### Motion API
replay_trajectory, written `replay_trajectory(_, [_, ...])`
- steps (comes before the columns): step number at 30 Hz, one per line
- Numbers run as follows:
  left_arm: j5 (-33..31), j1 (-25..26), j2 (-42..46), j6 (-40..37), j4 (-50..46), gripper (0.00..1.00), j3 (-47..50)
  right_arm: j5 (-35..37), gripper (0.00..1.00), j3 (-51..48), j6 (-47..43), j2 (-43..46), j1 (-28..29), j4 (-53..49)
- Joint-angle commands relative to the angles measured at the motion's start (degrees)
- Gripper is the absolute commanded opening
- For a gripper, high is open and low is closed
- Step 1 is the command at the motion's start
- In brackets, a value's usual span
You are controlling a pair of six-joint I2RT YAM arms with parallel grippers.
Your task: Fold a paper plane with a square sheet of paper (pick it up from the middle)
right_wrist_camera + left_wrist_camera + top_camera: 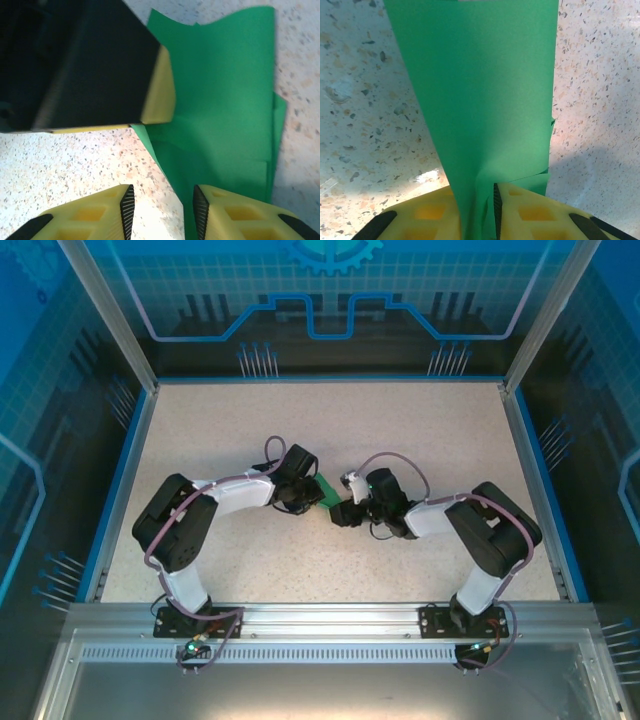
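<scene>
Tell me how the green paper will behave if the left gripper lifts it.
Probably floppy: the paper curves and puckers where the left gripper pinches it, so its free parts should sag. Likely very light, being a thin sheet, so it may flutter. It should take creases easily, since folded layers show along its edge.

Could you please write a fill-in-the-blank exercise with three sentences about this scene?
1. The paper held in the left gripper is ___ in colour.
2. The right gripper has its jaws ___.
3. Its fingers are ___ with black pads.
Missing words: green; open; yellow.
</scene>
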State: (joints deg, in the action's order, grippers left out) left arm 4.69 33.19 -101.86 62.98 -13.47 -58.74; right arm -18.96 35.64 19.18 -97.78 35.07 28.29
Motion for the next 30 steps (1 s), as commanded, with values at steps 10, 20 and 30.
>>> replay_trajectory(10, [-0.5, 0.5, -0.9, 0.2, -3.0, 0.25, -2.7, 9.3, 0.47, 3.9, -12.9, -1.1, 3.3, -5.0])
replay_trajectory(20, [-0.5, 0.5, -0.8, 0.1, -3.6, 0.25, -3.0, 9.9, 0.48, 6.6, -15.1, -6.2, 4.1, -5.2])
replay_trajectory(30, [-1.8, -0.2, 2.3, -0.8, -5.0, 0.29, -2.8, 2.3, 0.05, 5.2, -7.8, -7.6, 1.6, -0.1])
